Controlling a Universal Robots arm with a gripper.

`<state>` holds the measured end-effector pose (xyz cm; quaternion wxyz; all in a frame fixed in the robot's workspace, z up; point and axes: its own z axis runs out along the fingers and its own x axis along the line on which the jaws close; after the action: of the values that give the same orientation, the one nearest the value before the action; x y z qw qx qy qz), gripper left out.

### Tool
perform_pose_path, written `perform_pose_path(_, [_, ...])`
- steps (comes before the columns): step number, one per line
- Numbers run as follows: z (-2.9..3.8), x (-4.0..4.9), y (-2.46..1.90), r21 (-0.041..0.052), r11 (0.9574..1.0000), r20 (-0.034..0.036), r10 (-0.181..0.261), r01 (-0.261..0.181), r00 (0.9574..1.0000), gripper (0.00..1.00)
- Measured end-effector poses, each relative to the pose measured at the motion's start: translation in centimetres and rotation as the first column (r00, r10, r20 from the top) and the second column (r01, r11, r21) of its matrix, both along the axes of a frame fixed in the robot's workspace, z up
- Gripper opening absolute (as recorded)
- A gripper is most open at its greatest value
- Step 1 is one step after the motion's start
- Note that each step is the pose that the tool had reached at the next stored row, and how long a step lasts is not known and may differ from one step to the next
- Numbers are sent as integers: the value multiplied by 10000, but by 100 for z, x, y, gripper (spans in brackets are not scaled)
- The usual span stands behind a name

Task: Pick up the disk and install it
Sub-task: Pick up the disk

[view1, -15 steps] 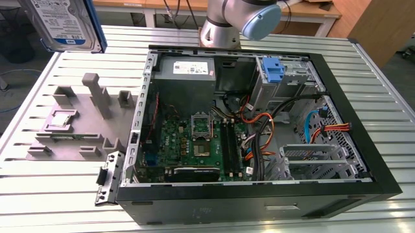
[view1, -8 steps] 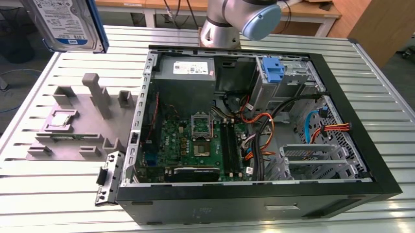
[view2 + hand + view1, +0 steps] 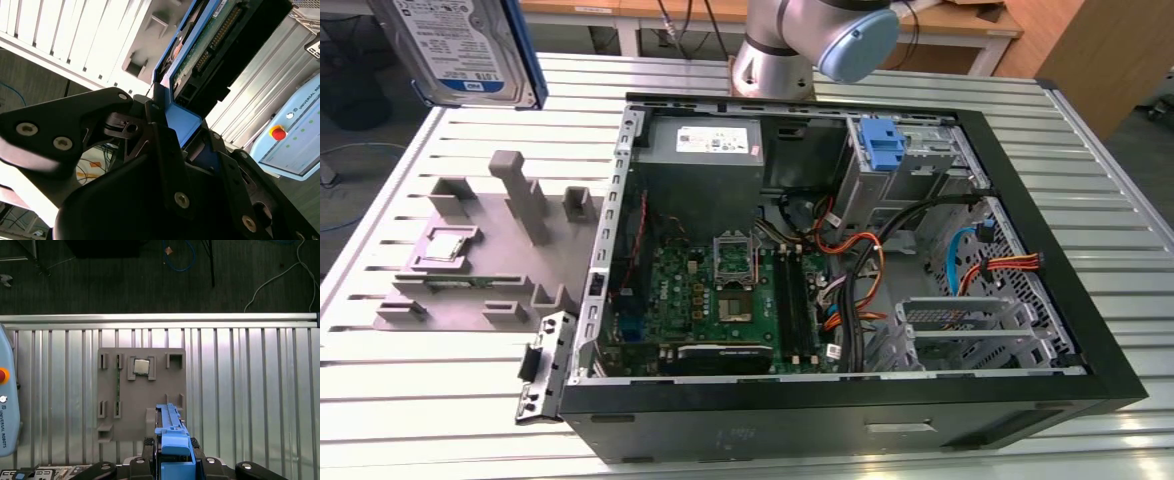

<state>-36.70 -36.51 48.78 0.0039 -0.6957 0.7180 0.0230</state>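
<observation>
Exterior view shows the disk (image 3: 464, 45) label-side (second wrist view: gripper (image 3: 182, 125) clamping it).

The disk (image 3: 460, 45) is silver with a white-and-blue label, its bracket (image 3: 175, 450) blue, its board (image 3: 200, 50) green, and the gripper (image 3: 179, 122) black. The table (image 3: 454, 400) is silver with ribbed stripes and the tray (image 3: 467, 270) plain grey. The case (image 3: 854, 420) is black, its motherboard (image 3: 720, 290) green, with orange cables (image 3: 857, 266).

pincer (image 3: 180, 116) gripping the disk (image 3: 201, 52), seemingly by its blue bracket (image 3: 189, 126), ribbed table (image 3: 60, 30) beyond
</observation>
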Motion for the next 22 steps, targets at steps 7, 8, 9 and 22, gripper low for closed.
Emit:
perform_pose_path(7, [0,29,0,1,10000,1,0,0,10000,37])
perform_pose_path(8, [0,33,0,0,10000,1,0,0,10000,37])
perform_pose_path(9, [0,37,0,1,10000,1,0,0,10000,37])
perform_pose_path(22, [0,80,0,0,10000,1,0,0,10000,37])
